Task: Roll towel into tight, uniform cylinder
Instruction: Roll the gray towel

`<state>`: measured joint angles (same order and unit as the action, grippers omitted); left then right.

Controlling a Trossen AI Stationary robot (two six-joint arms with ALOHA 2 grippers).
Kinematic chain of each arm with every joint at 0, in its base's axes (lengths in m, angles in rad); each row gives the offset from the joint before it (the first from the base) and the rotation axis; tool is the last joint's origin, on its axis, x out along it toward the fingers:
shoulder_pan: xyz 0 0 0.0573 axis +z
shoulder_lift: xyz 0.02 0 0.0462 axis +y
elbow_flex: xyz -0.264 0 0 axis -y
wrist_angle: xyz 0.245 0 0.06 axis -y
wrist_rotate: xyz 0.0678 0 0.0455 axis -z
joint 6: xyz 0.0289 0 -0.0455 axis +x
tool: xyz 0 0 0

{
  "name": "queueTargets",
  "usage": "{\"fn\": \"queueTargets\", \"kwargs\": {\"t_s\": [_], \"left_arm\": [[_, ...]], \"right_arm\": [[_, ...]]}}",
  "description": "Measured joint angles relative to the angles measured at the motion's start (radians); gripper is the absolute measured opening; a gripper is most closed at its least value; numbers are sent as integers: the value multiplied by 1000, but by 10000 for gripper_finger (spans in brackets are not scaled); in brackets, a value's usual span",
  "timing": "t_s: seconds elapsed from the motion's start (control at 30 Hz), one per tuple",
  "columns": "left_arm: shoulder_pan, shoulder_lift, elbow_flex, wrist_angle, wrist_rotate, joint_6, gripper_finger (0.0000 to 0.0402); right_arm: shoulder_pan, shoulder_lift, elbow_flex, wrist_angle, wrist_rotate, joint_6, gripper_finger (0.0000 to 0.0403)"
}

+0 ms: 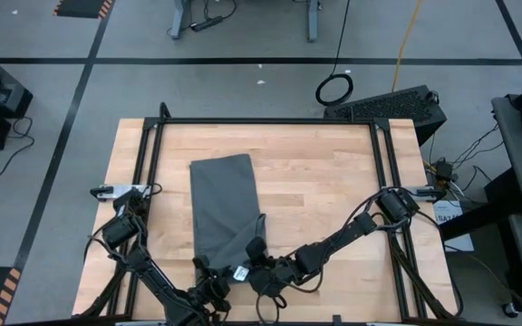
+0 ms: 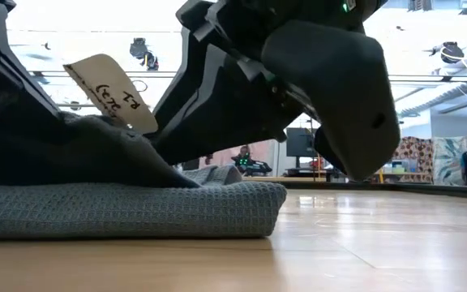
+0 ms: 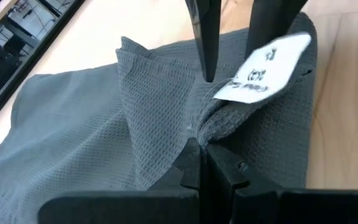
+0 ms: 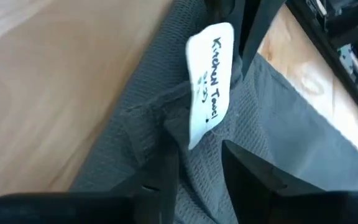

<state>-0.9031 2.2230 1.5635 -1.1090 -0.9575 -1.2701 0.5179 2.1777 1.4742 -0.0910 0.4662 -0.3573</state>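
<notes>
A pale wooden desk [image 1: 315,181], bordered by a dark metal frame [image 1: 270,121], stands on a grey floor marked with black tape lines. On it we see the towel [image 1: 225,204], dark grey and waffle-textured, lying flat as a long folded strip left of the desk's centre, running from near the far edge to short of the near edge; it is not rolled. Both arms meet at the strip's near end. In the high view, the left gripper [image 1: 214,270] sits at the near left corner and the right gripper [image 1: 256,256] just beside it at the near right corner. In the left wrist view we see the left gripper's fingers [image 3: 191,160] clenched on a raised ridge of cloth. In the right wrist view the right gripper's fingers [image 4: 166,163] stand parted, straddling bunched cloth beneath the white tag [image 4: 209,81], which bears handwriting. In the low view the tag [image 2: 113,91] sticks up above the lifted fold, while the rest of the towel lies flat.
</notes>
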Motion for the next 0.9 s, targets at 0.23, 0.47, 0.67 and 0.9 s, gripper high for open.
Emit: {"fn": "queueTargets", "kwargs": {"t_s": [0.23, 0.47, 0.67, 0.9], "left_arm": [[0, 0, 0, 7, 12, -6, 10], [0, 0, 0, 9, 12, -7, 12], [7, 0, 0, 97, 11, 28, 54], [11, 0, 0, 189, -23, 129, 159]], "right_arm": [[1, 0, 0, 12, -27, 74, 34], [5, 0, 0, 9, -27, 108, 9], [14, 0, 0, 5, -19, 110, 3], [14, 0, 0, 4, -20, 117, 1]]}}
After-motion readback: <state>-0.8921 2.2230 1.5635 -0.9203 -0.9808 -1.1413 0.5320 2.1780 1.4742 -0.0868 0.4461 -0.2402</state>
